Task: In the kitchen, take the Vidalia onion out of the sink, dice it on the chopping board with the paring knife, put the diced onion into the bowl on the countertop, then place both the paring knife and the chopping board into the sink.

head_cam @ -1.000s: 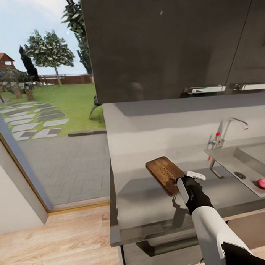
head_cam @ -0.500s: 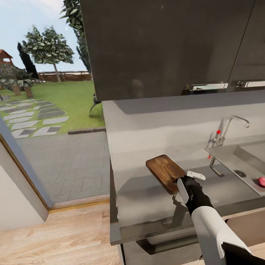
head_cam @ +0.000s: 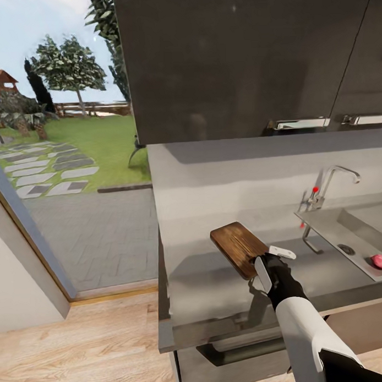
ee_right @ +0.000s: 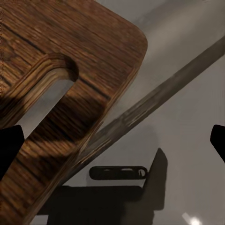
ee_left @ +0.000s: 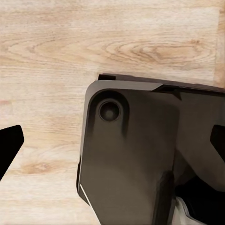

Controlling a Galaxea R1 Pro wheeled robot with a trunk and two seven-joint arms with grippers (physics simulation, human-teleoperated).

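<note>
Head view
Board: the board [head_cam: 237, 248] lay flat on the countertop [head_cam: 216, 289], its near end at the right gripper [head_cam: 269, 260].
Right fingers: two pale fingers [head_cam: 263, 274] stood apart on either side of the board's near end; whether they pressed on the wood could not be told.
Onion: the onion [head_cam: 381, 261] lay in the sink [head_cam: 338, 230], well apart from the board, beside the drain.
Tap: the tap [head_cam: 327, 190] stood at the sink's back corner, a red dot on it.
Knife, bowl: no position to report from these pictures.
Writing: none readable.

Left wrist view
Left gripper: the left gripper [ee_left: 112, 143] hung over the wood floor [ee_left: 51, 51] and a dark part of the robot's own body [ee_left: 131, 154].
Left fingers: black tips [ee_left: 9, 143] at the two edges, wide apart, nothing between them.
Writing: none.

Right wrist view
Board: the handle slot [ee_right: 47, 101] and a rounded corner showed close up, between the black fingertips [ee_right: 9, 140], which stood wide.
Counter: glossy grey, with the right gripper's shadow on it.
Handling, as a judgement: the board looked stiff, flat and not fragile, moderately light; the slotted end seemed the natural place to pinch. The onion looked small, round and smooth, likely to roll or slip, best taken across its middle.
Writing: none.
</note>
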